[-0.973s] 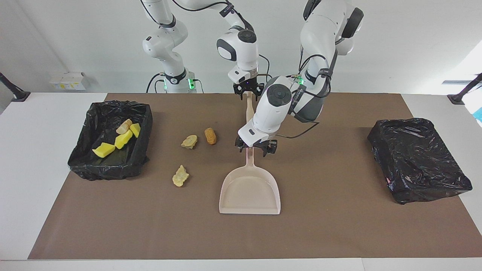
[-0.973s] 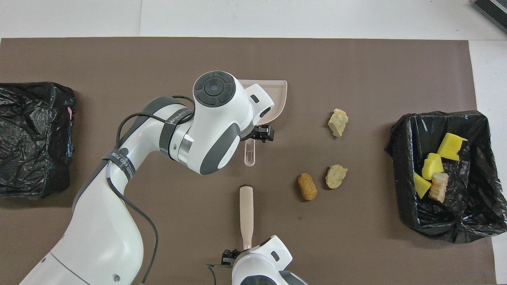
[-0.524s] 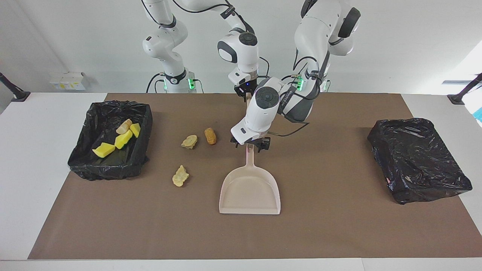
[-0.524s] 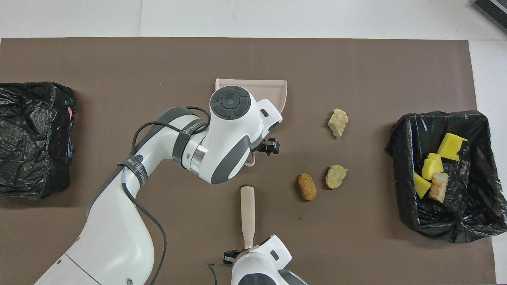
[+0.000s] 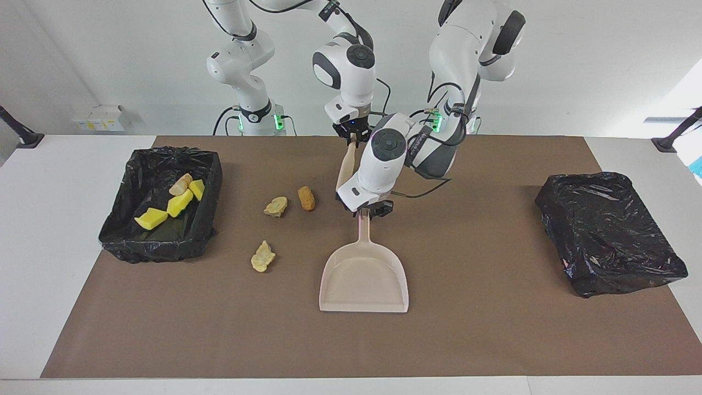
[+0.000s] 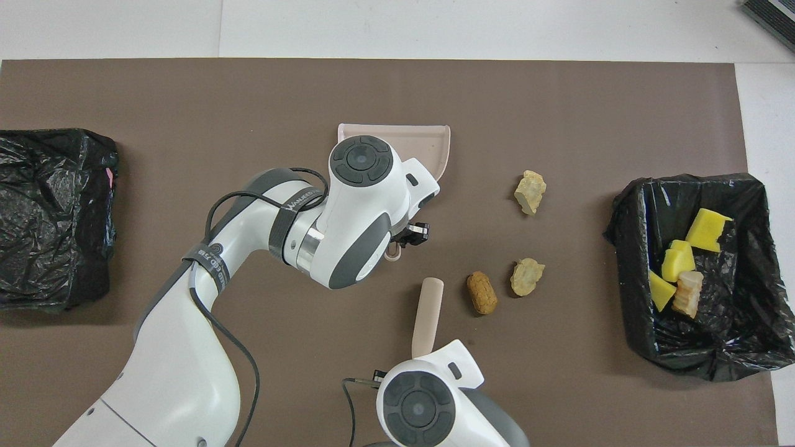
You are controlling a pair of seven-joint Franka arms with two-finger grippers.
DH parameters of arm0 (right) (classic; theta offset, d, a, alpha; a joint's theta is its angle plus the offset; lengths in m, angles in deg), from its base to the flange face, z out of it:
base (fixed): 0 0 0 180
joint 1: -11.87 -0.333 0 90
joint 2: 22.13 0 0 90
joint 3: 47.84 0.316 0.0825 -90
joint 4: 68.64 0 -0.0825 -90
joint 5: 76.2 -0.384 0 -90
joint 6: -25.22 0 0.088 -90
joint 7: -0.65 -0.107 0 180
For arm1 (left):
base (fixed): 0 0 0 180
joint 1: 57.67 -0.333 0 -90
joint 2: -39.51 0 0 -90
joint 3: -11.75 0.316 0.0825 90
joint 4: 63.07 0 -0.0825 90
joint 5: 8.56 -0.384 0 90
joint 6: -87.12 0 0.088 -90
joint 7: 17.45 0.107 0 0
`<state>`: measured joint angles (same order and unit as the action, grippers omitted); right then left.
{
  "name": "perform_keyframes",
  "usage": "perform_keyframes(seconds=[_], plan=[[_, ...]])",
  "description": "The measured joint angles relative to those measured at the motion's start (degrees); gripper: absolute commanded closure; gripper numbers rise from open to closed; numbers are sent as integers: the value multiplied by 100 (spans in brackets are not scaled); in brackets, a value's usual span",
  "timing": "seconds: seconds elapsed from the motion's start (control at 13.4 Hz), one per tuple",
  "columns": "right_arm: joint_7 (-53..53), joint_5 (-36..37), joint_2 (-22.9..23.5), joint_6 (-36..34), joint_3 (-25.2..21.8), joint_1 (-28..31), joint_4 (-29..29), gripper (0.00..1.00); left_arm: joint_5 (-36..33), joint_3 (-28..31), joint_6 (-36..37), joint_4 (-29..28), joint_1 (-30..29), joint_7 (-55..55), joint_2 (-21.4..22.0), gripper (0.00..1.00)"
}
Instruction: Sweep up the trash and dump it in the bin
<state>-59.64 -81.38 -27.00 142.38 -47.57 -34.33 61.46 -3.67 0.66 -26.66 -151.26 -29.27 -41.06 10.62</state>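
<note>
A pale pink dustpan (image 5: 364,280) lies flat in the middle of the brown mat, its handle pointing toward the robots. My left gripper (image 5: 365,212) is closing on that handle. My right gripper (image 5: 351,140) is shut on the top of a pale beige sweeping stick (image 6: 427,315), which hangs tilted over the mat beside the orange-brown lump. Three pieces of trash lie loose on the mat: the orange-brown lump (image 5: 306,198) and two tan ones (image 5: 276,206) (image 5: 263,256). The bin (image 5: 162,244), lined with a black bag, holds several yellow and tan pieces (image 5: 176,203).
A second box wrapped in a black bag (image 5: 609,230) stands at the left arm's end of the table. The brown mat (image 5: 493,340) covers most of the white table. The left arm's forearm and cable hang over the mat near the dustpan handle.
My left gripper slid along the dustpan handle toward the robots and is closing on it. My right gripper closed on the stick and swung its free end toward the orange-brown lump.
</note>
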Motion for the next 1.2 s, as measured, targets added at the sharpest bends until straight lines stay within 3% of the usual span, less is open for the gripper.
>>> perform_keyframes(seconds=[0.3,0.45,0.6,0.9,1.2], plan=[[541,647,-263,-787,-36,1073,-99,100,-5,94,149,56,-59,531,189,100],[1281,881,-303,-1033,-52,1656,-212,100,-32,154,603,86,-307,1406,452,100],[2260,1013,-301,-1036,-55,2369,-232,100,-493,169,1006,86,-642,2503,700,100],[4076,1356,-125,-226,-60,3372,-243,100,-849,198,1468,78,-1318,5049,1150,100],[5255,2015,663,230,-49,3620,-923,100,-878,215,1819,-423,-2378,8503,1761,100]])
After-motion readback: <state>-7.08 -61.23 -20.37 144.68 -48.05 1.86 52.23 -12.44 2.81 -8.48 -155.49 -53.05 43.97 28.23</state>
